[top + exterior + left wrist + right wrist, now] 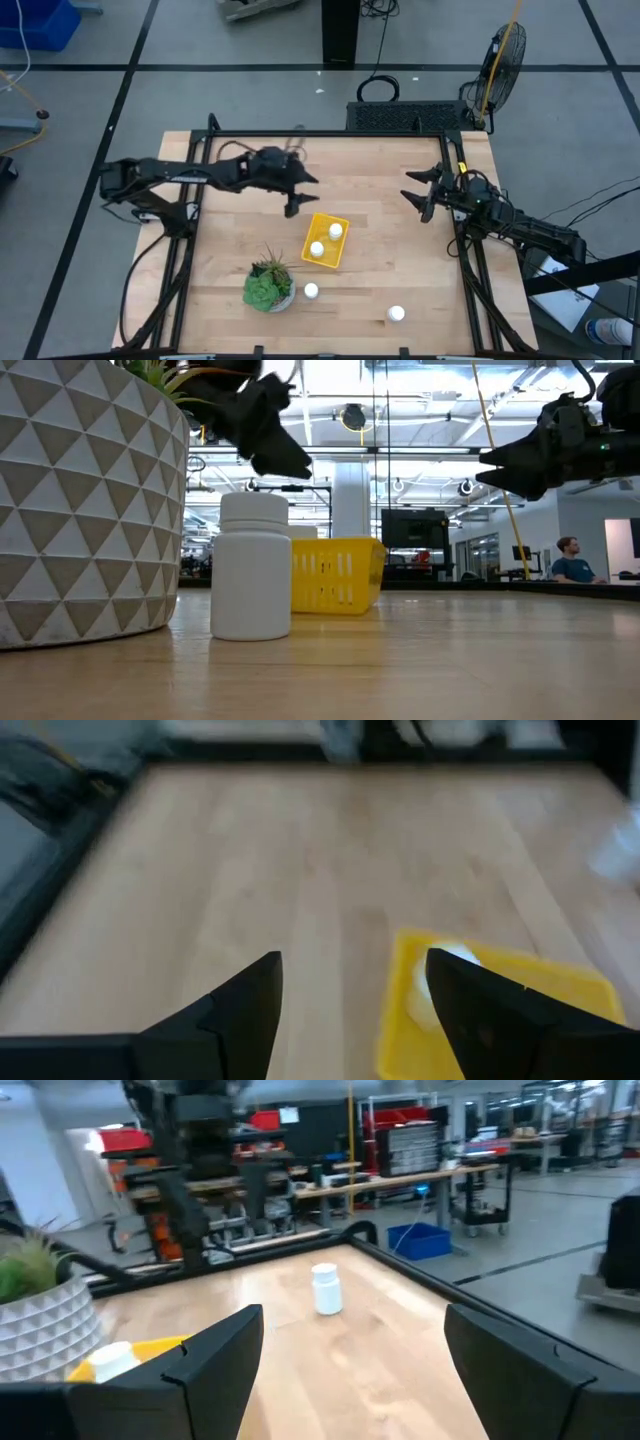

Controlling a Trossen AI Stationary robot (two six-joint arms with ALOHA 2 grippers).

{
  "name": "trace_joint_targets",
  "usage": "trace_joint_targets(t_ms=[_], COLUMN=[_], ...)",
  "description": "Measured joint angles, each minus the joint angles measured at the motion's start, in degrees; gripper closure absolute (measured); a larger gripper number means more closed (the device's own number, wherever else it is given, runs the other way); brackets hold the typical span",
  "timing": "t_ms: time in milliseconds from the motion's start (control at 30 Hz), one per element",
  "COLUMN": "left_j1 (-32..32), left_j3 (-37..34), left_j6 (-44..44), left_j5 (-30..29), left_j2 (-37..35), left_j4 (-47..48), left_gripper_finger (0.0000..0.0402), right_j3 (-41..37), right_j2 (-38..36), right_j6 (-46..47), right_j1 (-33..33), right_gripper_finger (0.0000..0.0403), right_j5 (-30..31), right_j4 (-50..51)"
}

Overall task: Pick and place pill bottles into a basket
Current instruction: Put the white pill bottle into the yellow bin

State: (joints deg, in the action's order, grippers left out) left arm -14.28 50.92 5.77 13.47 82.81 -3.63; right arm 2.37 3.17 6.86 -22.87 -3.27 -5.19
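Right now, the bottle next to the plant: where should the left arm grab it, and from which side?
Take the pill bottle by its straight white body just below the cap, coming from straight above. It stands upright and the potted plant crowds one flank, so set the fingers across the sides facing away from the pot. The left gripper is open and empty, near the basket.

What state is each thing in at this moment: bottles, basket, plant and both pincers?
Left pincer: open, empty, raised beside the basket.
Right pincer: open, empty, at the table's right edge.
Basket: flat on the table, two pill bottles inside.
Bottle by the plant: upright, capped, outside the basket.
Bottle farther right: upright, outside the basket.
Potted plant: upright.
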Motion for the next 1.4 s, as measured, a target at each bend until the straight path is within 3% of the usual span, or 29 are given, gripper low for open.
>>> trace_joint_targets(t_ms=[133,267,500,833,1000,1400], left_j1=[-2.8,-5.3,-9.3,-14.6,-16.4,-20.6], left_j3=[-9.2,-14.9,-17.8,-14.2,-8.3,8.5], left_j6=[-4.2,-4.4,-3.3,-1.8,0.3,-3.6], left_j5=[0.4,-0.5,-3.1,-6.0,-6.0,-7.1], left_j2=[-3.1,-5.7,-6.9,-6.8,-6.7,-5.7], left_j4=[-14.7,-22.6,-24.2,-6.9,8.6,34.6], left_gripper_finger=[0.0151,0.0147,0.0153,0.0156,0.0167,0.0210], right_j3=[0.0,0.0,0.0,0.0,0.0,0.0], right_j2=[0.0,0.0,0.0,0.0,0.0,0.0], right_j6=[0.2,0.8,2.1,2.8,2.9,2.9], right_j1=[0.0,0.0,0.0,0.0,0.0,0.0], right_gripper_finger=[0.0101,0.0101,0.0101,0.0101,0.0101,0.0101], right_j5=[0.0,0.1,0.2,0.4,0.6,1.8], right_j4=[-0.1,-0.2,-0.5,-0.6,-0.6,-0.6])
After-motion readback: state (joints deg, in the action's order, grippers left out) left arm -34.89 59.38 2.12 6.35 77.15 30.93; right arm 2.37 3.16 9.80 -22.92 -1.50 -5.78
